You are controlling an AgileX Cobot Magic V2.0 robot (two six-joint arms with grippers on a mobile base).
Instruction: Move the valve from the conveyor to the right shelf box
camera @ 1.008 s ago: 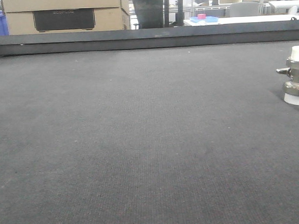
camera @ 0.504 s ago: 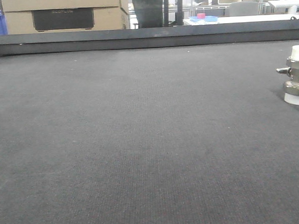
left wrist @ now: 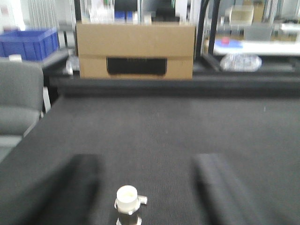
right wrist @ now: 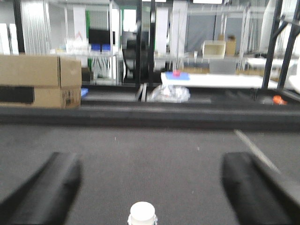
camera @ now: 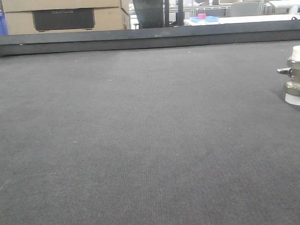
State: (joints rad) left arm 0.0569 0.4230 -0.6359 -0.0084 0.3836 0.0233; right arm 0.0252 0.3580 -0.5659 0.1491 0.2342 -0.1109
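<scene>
A silvery valve (camera: 296, 75) with white caps stands upright on the dark grey conveyor (camera: 141, 142), at the right edge of the front view, its stub pointing left. In the left wrist view a valve (left wrist: 128, 204) stands upright at the bottom, just short of my open left gripper (left wrist: 145, 161) and left of its centre. In the right wrist view a valve's white cap (right wrist: 142, 213) shows at the bottom edge, centred below my open right gripper (right wrist: 152, 161). I cannot tell whether these are the same valve. Neither gripper touches a valve. The shelf box is out of view.
A dark rail (camera: 147, 37) runs along the belt's far edge. Behind it stand a cardboard box (left wrist: 136, 49), a blue crate (left wrist: 28, 42) and a white table (right wrist: 211, 79). A grey chair (left wrist: 18, 98) is at the belt's left side.
</scene>
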